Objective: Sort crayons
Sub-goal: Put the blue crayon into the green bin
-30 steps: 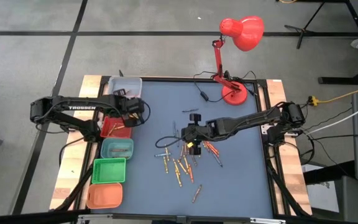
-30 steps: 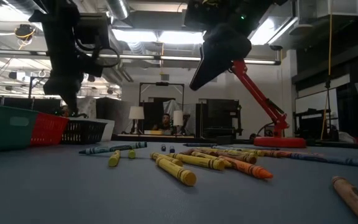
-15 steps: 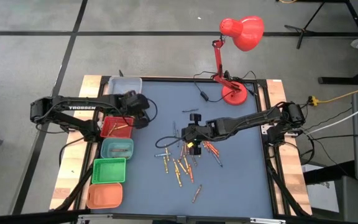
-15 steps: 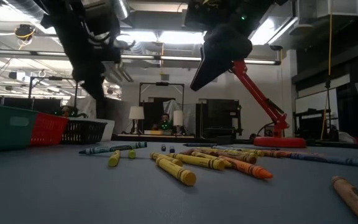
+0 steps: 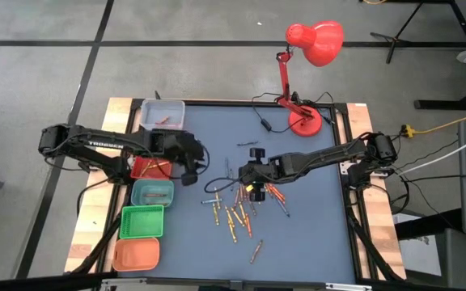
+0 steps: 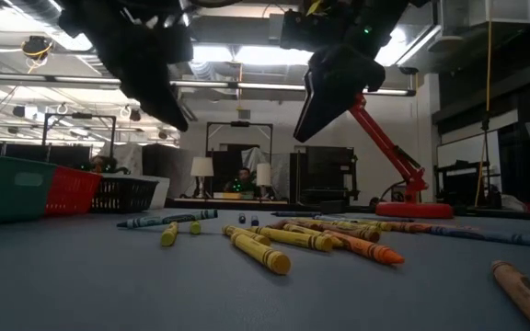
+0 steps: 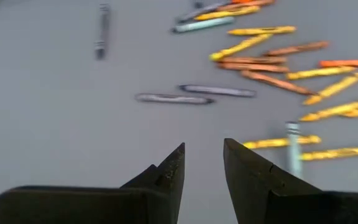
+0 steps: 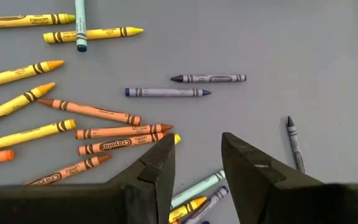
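Note:
Several crayons [image 5: 237, 206] in yellow, orange, red, blue and dark colours lie flat and scattered on the blue-grey table top [image 5: 314, 234]. They also show in the low view [image 6: 283, 241]. My left gripper [image 5: 191, 174] hangs open and empty above bare table, just left of the pile; its wrist view [image 7: 202, 158] shows the crayons [image 7: 272, 62] ahead. My right gripper [image 5: 252, 183] hangs open and empty over the far part of the pile; in its wrist view [image 8: 197, 149] orange and yellow crayons [image 8: 104, 134] lie below the fingers.
A row of small bins stands along the table's left side: grey [image 5: 162, 113], black, red [image 5: 146, 166], teal [image 5: 152, 192], green [image 5: 142, 221] and orange [image 5: 136, 255]. A red desk lamp [image 5: 304, 121] stands at the far edge. One crayon [image 5: 256, 250] lies apart near the front.
My left gripper has gone from above the black bin toward the table's right and a little toward the near edge, and now hangs beside the crayon pile. The crayons have not moved.

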Robot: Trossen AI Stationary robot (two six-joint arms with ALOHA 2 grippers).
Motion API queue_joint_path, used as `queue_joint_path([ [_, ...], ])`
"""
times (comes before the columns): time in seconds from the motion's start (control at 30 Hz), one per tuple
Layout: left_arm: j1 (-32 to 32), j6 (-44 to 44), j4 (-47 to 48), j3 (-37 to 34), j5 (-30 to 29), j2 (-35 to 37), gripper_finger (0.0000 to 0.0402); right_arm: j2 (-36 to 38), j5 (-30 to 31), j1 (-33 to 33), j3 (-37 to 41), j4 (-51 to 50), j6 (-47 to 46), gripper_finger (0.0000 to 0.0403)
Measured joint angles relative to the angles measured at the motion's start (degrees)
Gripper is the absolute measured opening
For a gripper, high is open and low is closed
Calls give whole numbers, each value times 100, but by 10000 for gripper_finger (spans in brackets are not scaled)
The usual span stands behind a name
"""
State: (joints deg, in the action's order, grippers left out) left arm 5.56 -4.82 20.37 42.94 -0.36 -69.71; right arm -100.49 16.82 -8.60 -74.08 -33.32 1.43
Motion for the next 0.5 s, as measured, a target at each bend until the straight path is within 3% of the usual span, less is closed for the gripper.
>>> queue_joint_path([
  [0.33, -1398, -664, -283, 0, -373, 0, 94, 0, -13, -4, 0, 4, -325, 129],
  [0.5, -2012, -924, -468, 0, -848, -2, 94, 0, -472, -4, 0, 7, -466, 129],
])
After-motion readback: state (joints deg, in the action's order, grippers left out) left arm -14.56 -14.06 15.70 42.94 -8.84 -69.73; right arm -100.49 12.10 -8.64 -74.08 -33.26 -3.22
